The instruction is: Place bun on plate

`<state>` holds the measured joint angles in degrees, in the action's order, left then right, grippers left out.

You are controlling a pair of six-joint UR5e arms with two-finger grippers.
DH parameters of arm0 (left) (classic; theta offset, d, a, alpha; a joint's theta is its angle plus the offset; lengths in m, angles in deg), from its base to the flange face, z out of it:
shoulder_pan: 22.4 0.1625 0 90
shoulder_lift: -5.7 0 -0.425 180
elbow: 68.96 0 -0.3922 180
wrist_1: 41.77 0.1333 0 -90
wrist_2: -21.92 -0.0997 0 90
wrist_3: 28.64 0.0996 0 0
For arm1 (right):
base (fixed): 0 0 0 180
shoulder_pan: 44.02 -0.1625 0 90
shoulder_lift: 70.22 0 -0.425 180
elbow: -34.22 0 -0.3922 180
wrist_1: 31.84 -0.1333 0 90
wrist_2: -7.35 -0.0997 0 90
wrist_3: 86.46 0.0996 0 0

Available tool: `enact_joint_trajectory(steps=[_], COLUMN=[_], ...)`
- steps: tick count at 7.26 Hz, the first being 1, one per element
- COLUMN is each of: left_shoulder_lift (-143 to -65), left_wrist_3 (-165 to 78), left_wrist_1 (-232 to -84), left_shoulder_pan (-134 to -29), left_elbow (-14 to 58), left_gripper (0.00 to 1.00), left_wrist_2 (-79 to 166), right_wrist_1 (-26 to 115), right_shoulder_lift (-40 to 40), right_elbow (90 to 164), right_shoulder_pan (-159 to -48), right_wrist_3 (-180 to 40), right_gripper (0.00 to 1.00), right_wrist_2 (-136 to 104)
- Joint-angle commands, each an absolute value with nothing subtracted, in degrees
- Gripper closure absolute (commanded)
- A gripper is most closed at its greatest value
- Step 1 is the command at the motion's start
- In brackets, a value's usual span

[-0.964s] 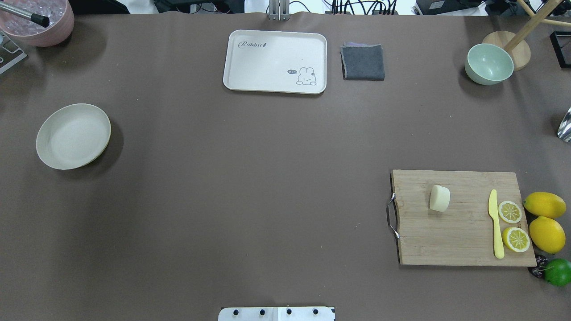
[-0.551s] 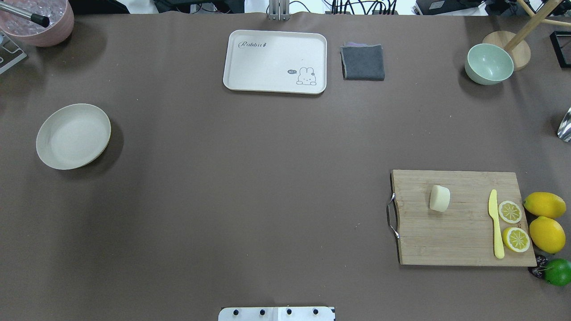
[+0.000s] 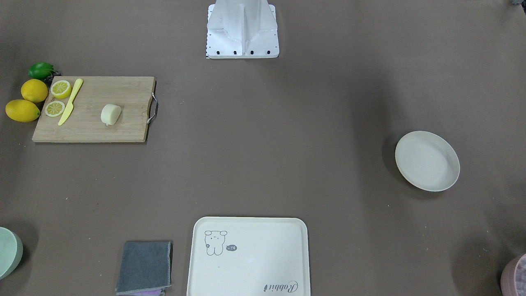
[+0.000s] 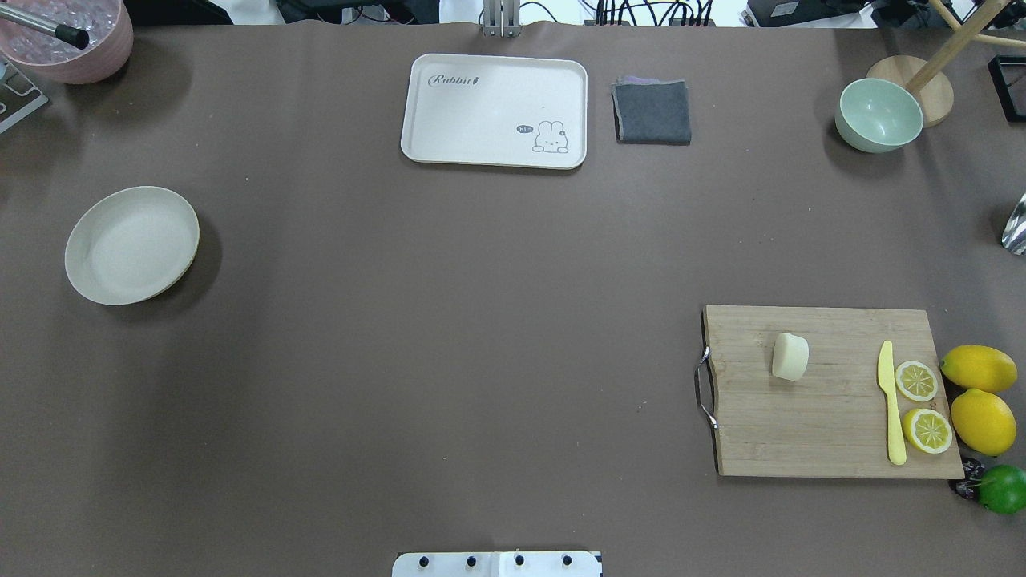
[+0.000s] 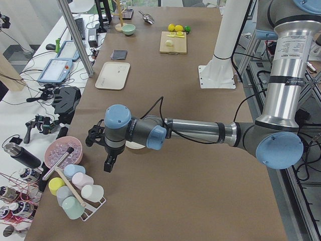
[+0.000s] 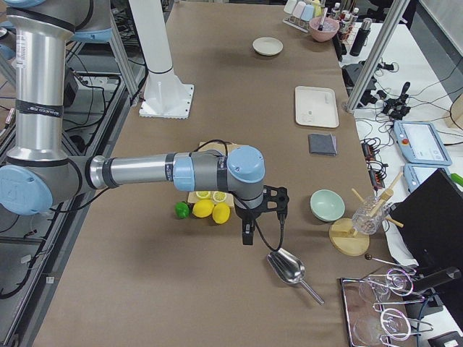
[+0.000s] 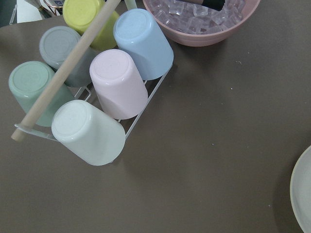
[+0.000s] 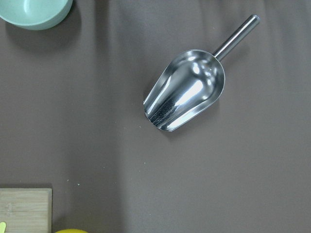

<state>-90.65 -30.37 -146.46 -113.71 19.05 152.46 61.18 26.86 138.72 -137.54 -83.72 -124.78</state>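
The pale cream bun (image 4: 789, 357) lies on a wooden cutting board (image 4: 834, 433) at the table's right; the front-facing view shows the bun (image 3: 111, 114) too. The off-white plate (image 4: 132, 244) sits alone at the far left, and its rim (image 7: 302, 194) edges into the left wrist view. Neither gripper appears in the overhead view. My left gripper (image 5: 99, 153) hangs past the plate near the cup rack, and my right gripper (image 6: 264, 220) hangs beyond the lemons near a scoop. Both are open.
A yellow knife (image 4: 888, 401), lemon halves (image 4: 916, 381), whole lemons (image 4: 978, 369) and a lime (image 4: 1002, 489) crowd the board's right side. At the back stand a rabbit tray (image 4: 494, 110), grey cloth (image 4: 652, 112) and green bowl (image 4: 878, 114). Metal scoop (image 8: 187, 90); cup rack (image 7: 97, 97); pink ice bowl (image 4: 72, 40).
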Motion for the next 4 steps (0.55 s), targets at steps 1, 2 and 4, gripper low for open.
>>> enact_joint_trajectory(steps=[1,2,4], left_shoulder_lift=[-91.1,-90.5,-90.3], left_wrist_3=[-30.5,-30.5,-30.4], left_wrist_1=[-146.1,-146.0,-146.6], left_shoulder_pan=[-113.6,-113.7,-113.7], left_elbow=[19.1,19.5,19.8], left_gripper=[0.02,0.02,0.02], left_wrist_2=[152.3,152.7,152.9], right_wrist_1=[61.1,61.1,61.1], right_shoulder_lift=[26.8,26.8,26.8], right_elbow=[138.9,139.0,138.9], right_shoulder_pan=[-137.5,-137.5,-137.5], right_wrist_3=[-83.6,-83.6,-83.6], right_gripper=[0.0,0.0,0.0], right_wrist_2=[-124.7,-124.7,-124.8])
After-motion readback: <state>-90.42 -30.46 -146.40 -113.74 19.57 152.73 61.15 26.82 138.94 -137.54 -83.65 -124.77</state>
